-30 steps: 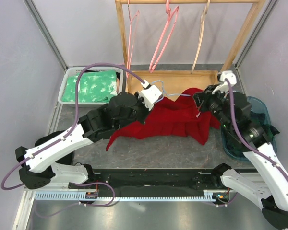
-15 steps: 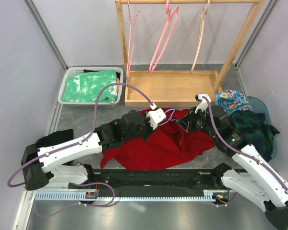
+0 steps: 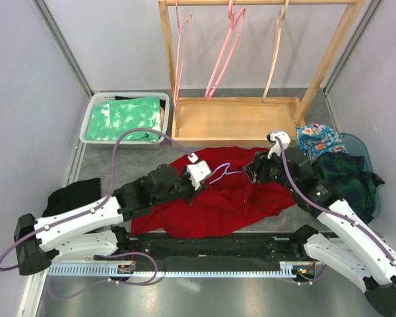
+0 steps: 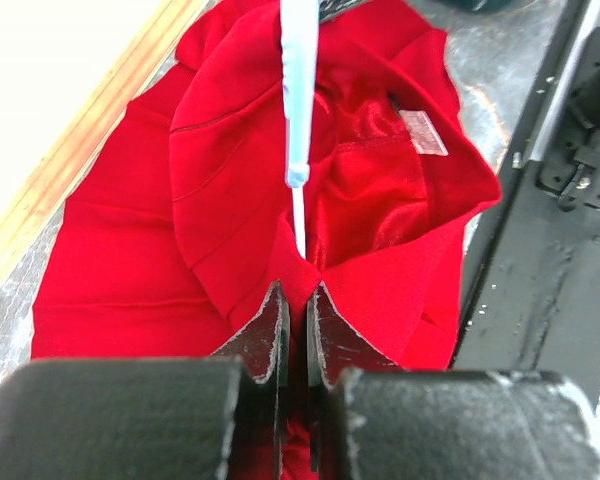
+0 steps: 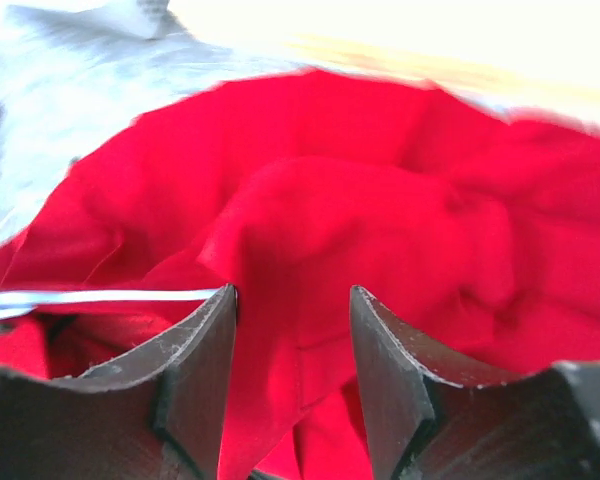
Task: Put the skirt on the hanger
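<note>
left pincer (image 4: 298, 292) pinches thin pale hanger (image 4: 297, 100); right pincer (image 5: 293, 296) spread over crumpled red skirt (image 3: 237, 198).

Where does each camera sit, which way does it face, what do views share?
Top external: above and behind, looking down on wooden rack and red skirt; left arm and right arm show.
Left wrist: on left arm, looking along shut fingers at skirt and pale-blue hanger.
Right wrist: on right arm, looking past open fingers at skirt.
Shared: the skirt.

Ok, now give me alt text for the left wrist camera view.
Left gripper shut on a fold of the red skirt, a pale hanger rod extending ahead from its fingertips; wooden rack base at upper left.
</note>
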You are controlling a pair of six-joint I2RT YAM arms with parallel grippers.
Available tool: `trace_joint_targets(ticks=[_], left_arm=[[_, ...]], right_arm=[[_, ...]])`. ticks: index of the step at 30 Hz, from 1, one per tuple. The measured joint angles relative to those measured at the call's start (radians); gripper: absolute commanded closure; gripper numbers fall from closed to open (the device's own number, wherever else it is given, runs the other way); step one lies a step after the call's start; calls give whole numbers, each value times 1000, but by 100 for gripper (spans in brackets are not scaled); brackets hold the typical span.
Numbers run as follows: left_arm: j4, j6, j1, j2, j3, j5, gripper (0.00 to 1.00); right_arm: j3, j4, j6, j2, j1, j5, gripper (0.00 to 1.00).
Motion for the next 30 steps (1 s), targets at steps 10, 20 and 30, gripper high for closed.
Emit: trace_joint_targets(ticks=[10,20,30], left_arm=[[-31,-2,1,-32,-2,30,98],[-116,-2,1,-40,46,68,98],[-166,-13,4,-70,49,161,98]], right_arm=[[81,150,-278,53,3,-478,41],[81,85,-422,77,3,-681,38],[86,95,-436,211,11,-796,60]])
